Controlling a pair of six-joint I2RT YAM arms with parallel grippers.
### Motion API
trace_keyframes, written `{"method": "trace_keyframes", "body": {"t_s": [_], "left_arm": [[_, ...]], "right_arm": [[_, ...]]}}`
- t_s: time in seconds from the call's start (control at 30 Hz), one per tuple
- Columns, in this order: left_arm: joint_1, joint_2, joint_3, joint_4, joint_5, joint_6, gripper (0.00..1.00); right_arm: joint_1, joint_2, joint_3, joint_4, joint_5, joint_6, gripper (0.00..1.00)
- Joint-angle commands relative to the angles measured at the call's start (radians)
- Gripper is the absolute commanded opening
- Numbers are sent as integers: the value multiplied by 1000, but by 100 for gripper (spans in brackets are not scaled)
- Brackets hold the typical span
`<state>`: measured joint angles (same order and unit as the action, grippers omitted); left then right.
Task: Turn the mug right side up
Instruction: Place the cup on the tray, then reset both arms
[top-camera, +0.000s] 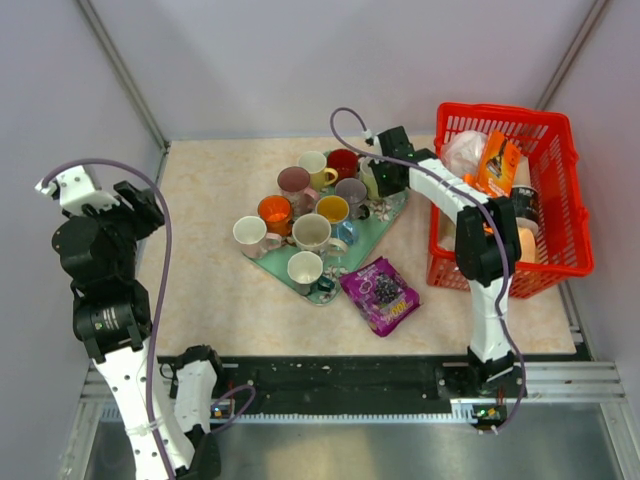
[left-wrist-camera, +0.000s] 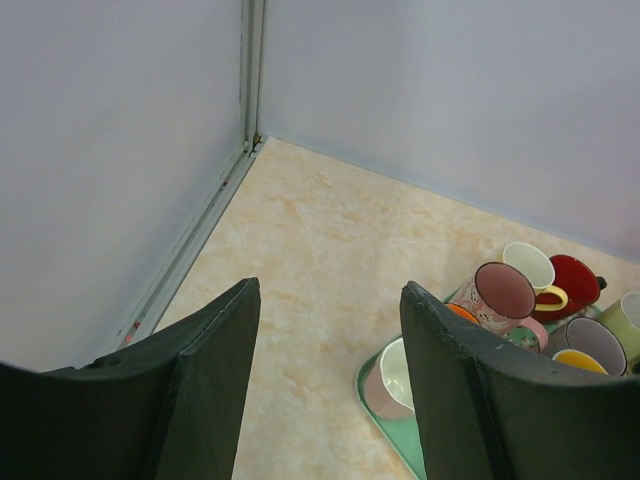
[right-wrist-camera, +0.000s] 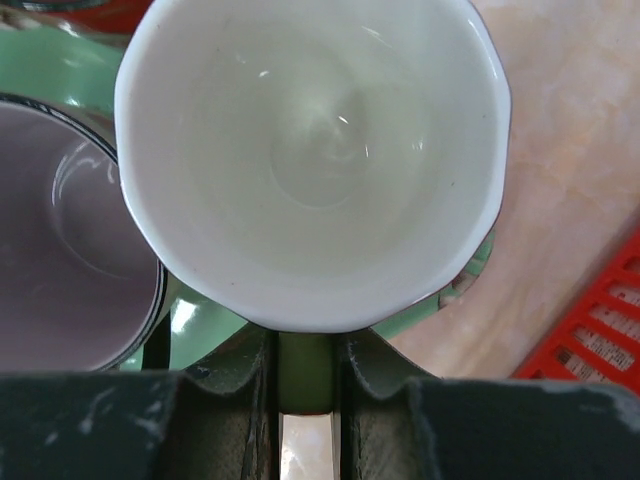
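Right claw (right-wrist-camera: 305, 345) tight on handle (right-wrist-camera: 305, 385) of one upright green mug (right-wrist-camera: 310, 150) on one tray (right-wrist-camera: 50, 65); left claw (left-wrist-camera: 330, 290) wide, empty.

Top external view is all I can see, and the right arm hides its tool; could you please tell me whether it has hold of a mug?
Observer: Yes. The right tool is shut on the pale green handle of a white-lined mug.
Operator: Thank you. Which way does its mouth face?
Observer: Its mouth faces the wrist camera, and the inside is empty.
Operator: And is the left tool carrying anything?
Observer: No. The left tool stands open with nothing in it, aimed at bare table near the back corner.
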<state>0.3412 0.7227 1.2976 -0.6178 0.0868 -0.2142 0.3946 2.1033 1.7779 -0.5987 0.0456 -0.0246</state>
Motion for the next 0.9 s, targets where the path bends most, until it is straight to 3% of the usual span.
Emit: {"method": "trace_keyframes", "body": {"t_s": [0.0, 0.07, 0.23, 0.43, 0.57, 0.7, 0.73, 0.77, 0.87], "left_arm": [[10, -5, 2, 12, 16, -2, 63], [10, -6, 0, 12, 21, -2, 63], [15, -11, -6, 6, 27, 2, 63], [15, 6, -23, 12, 54, 32, 65], [15, 43, -41, 26, 83, 53, 68], [13, 98, -35, 30, 128, 85, 74], [13, 113, -32, 33, 143, 101, 83], [13, 130, -31, 27, 158, 120, 99], [12, 214, 15, -25, 175, 159, 99]], "right_arm": [[0, 1, 34, 74, 3, -1, 0], [0, 3, 32, 71, 5, 3, 3], [0, -31, 43, 48, 0, 11, 44], [0, -179, 95, 11, -90, 18, 82], [-2, -221, 193, -47, -139, 60, 90], [-2, -258, 270, -101, -3, 130, 96], [0, -265, 285, -108, 41, 146, 98], [-2, -278, 291, -113, 90, 164, 99], [0, -319, 291, -116, 195, 173, 99]]}}
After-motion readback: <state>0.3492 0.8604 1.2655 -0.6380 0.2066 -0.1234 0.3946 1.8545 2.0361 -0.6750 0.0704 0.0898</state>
